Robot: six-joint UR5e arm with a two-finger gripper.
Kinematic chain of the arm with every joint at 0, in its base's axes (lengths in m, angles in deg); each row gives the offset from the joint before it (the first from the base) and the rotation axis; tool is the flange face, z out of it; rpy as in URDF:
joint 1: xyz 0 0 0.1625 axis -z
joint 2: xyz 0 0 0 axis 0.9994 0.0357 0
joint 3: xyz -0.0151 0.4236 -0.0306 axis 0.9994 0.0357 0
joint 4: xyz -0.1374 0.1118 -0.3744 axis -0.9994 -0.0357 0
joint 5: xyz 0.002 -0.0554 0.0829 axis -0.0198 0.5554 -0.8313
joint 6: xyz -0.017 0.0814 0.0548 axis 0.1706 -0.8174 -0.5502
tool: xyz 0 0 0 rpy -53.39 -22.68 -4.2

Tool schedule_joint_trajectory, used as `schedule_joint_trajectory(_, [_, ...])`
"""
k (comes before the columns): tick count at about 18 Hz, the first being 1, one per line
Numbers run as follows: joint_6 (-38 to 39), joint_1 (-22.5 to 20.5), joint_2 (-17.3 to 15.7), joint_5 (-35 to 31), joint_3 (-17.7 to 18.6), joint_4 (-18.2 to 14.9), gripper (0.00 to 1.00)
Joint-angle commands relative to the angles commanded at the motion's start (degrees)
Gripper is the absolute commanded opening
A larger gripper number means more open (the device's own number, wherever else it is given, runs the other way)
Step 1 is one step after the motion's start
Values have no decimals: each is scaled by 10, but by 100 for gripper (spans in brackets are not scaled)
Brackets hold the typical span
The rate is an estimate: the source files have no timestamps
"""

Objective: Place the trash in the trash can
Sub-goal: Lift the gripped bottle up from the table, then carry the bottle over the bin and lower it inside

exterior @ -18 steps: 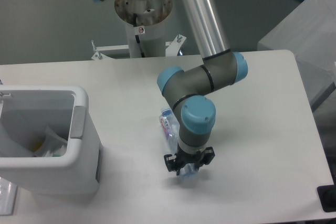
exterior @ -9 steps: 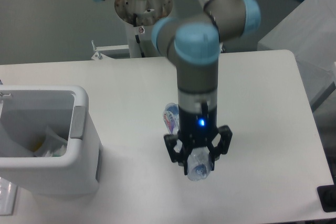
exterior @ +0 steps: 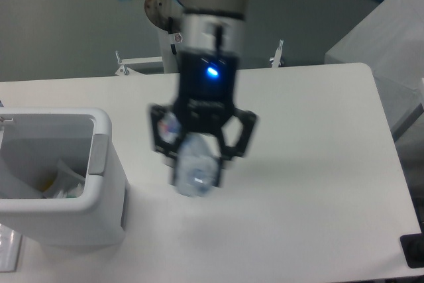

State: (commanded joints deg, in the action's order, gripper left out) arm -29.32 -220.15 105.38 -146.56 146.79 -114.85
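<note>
Lifted leftward since before: bottle (exterior: 197, 169) | fingers (exterior: 233, 138) clamped on it | trash can (exterior: 99, 198) left, wrapper (exterior: 65, 178) inside

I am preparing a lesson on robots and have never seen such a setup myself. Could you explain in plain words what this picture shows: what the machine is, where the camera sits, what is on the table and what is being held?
This is one robot arm, seen by a fixed camera looking down from above the table's front. At the arm's end is a two-finger claw, blurred by motion. It is shut on a clear plastic bottle, held up in the air above the white table. At the left stands a white trash can, open at the top. Inside it lies a crumpled wrapper. The bottle has not reached the can yet; it hangs to the can's right.
</note>
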Motion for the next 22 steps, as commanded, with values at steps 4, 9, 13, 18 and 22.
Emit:
schedule_joint_trajectory(4, [15, 45, -10, 0, 1, 1, 60])
schedule_joint_trajectory(9, [35, 70, -6, 1, -9, 2, 60])
schedule_joint_trajectory(13, [35, 88, -2, 1, -9, 2, 60])
schedule_joint_trajectory(18, [33, 108, 26, 1, -18, 2, 60])
schedule_joint_trajectory(22, [33, 118, 40, 1, -23, 2, 60])
